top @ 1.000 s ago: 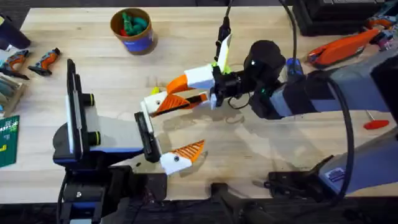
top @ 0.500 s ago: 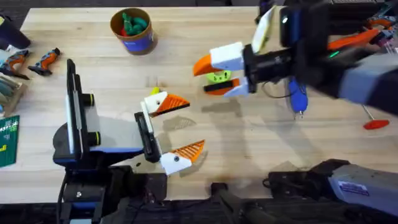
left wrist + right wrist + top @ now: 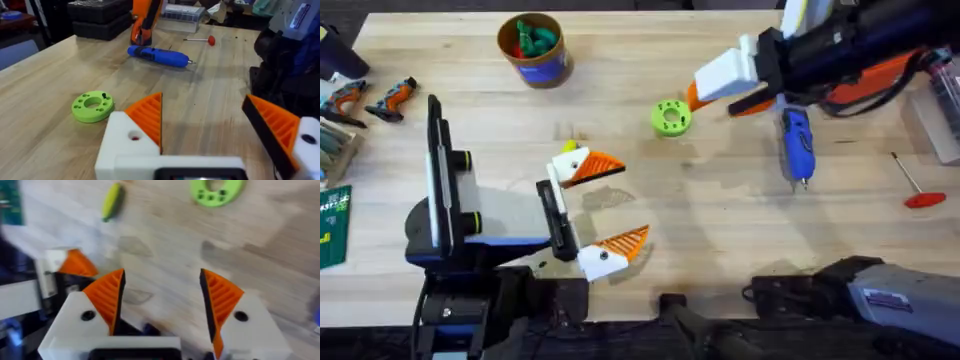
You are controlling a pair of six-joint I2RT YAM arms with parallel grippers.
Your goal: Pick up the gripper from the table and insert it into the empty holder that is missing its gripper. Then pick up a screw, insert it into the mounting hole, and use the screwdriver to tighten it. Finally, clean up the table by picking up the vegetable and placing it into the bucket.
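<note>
On the wooden table (image 3: 740, 230) my left gripper (image 3: 632, 200) stands open. Each of its white holders carries an orange ribbed piece, and the gripper (image 3: 595, 165) sits in the far holder (image 3: 568, 166). In the left wrist view a mounting hole (image 3: 134, 136) shows on that holder, beside the left gripper (image 3: 204, 100). My right gripper (image 3: 720, 92) hovers open with nothing in it at the back right, past the green disc (image 3: 670, 117); its own camera shows the right gripper (image 3: 162, 300) over bare wood. The blue screwdriver (image 3: 796, 145) lies right of the disc. The yellow-green vegetable (image 3: 112, 201) lies just behind the far holder. The bucket (image 3: 532, 48) stands at the back left.
A thin rod with a red handle (image 3: 912, 188) lies at the right edge. A large orange-and-black hand tool (image 3: 880, 75) rests behind the right arm. Small tools (image 3: 370, 98) and boxes crowd the left edge. The bucket holds green and red pieces.
My right gripper has let go of the orange piece at the far holder, risen and swung back to the right past the green disc. The left arm has stayed still.
</note>
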